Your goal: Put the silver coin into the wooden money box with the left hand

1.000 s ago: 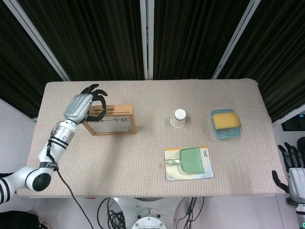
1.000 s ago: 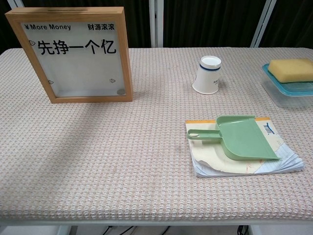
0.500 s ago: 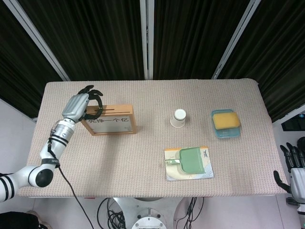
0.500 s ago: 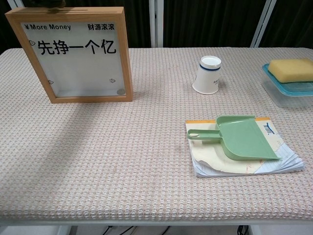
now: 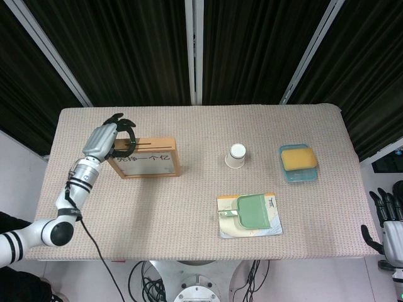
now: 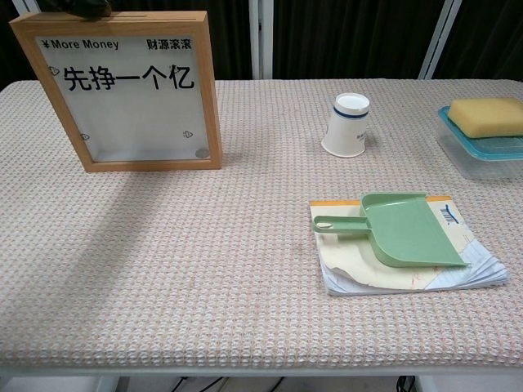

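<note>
The wooden money box (image 5: 148, 165) stands upright at the table's left, its white front panel (image 6: 131, 90) printed with black characters. A small silver coin (image 6: 201, 152) lies inside it, at the bottom right behind the panel. My left hand (image 5: 108, 137) is at the left end of the box's top edge, with its dark fingers (image 6: 80, 8) curled over the slot. Whether anything is pinched in those fingers is hidden. My right hand (image 5: 389, 223) hangs off the table's right front corner, fingers apart and holding nothing.
A white paper cup (image 5: 236, 155) stands mid-table. A blue container with a yellow sponge (image 5: 298, 162) sits at the right. A green dustpan (image 5: 252, 212) lies on a booklet (image 6: 409, 278) near the front edge.
My left hand has shifted slightly left and down onto the box's top edge, and its fingertips now show in the chest view. The coin inside the box has not moved.
</note>
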`<act>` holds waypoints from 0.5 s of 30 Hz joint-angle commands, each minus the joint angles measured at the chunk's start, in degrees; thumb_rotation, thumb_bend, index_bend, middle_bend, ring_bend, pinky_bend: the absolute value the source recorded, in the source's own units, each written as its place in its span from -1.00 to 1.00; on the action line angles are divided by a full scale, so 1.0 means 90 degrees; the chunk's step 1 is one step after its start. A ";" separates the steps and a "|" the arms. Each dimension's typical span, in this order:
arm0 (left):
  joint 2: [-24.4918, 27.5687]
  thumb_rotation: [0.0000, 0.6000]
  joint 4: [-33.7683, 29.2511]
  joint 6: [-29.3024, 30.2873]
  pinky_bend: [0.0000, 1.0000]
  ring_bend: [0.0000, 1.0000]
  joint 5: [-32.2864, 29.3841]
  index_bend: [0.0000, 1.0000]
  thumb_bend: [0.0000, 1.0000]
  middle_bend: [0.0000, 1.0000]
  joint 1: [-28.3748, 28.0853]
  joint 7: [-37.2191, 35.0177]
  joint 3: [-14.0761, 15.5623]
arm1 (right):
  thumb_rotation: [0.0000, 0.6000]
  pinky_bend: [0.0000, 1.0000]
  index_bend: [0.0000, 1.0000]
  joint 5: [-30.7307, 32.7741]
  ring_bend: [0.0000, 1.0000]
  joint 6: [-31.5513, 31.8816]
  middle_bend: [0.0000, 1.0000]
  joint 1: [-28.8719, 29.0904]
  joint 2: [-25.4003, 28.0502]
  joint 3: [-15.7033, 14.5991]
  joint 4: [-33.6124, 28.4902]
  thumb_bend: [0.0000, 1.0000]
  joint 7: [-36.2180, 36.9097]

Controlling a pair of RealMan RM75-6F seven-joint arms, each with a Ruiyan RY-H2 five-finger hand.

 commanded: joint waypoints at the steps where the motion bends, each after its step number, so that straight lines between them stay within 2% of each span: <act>1: -0.0001 1.00 -0.0022 0.0026 -0.79 -0.92 -0.0042 0.23 -0.18 -0.50 -0.0003 0.0049 0.0012 | 1.00 -1.00 -1.00 -0.0005 -1.00 0.0000 -1.00 0.0004 0.0005 0.0002 -0.0002 -0.32 0.0001; 7: -0.0011 1.00 -0.0036 0.0056 -0.79 -0.92 -0.0139 0.22 -0.18 -0.50 0.0003 0.0092 0.0023 | 1.00 -1.00 -1.00 -0.0018 -1.00 -0.0023 -1.00 0.0020 -0.0004 -0.0005 0.0006 -0.32 -0.0001; 9: -0.0002 1.00 -0.0036 0.0048 -0.80 -0.92 -0.0132 0.16 -0.18 -0.50 0.0012 0.0099 0.0038 | 1.00 -1.00 -1.00 0.0005 -1.00 -0.0049 -1.00 0.0022 -0.0015 -0.0006 0.0024 -0.32 0.0013; 12: 0.0011 1.00 -0.0021 0.0018 -0.80 -0.92 -0.0069 -0.07 -0.18 -0.51 0.0035 0.0055 0.0052 | 1.00 -1.00 -1.00 0.0027 -1.00 -0.0058 -1.00 0.0016 -0.0029 -0.0005 0.0055 -0.32 0.0030; 15: 0.0008 1.00 0.0004 -0.0003 -0.81 -0.92 0.0013 -0.41 -0.18 -0.52 0.0065 -0.0017 0.0061 | 1.00 -1.00 -1.00 0.0030 -1.00 -0.0057 -1.00 0.0012 -0.0034 -0.0007 0.0064 -0.32 0.0034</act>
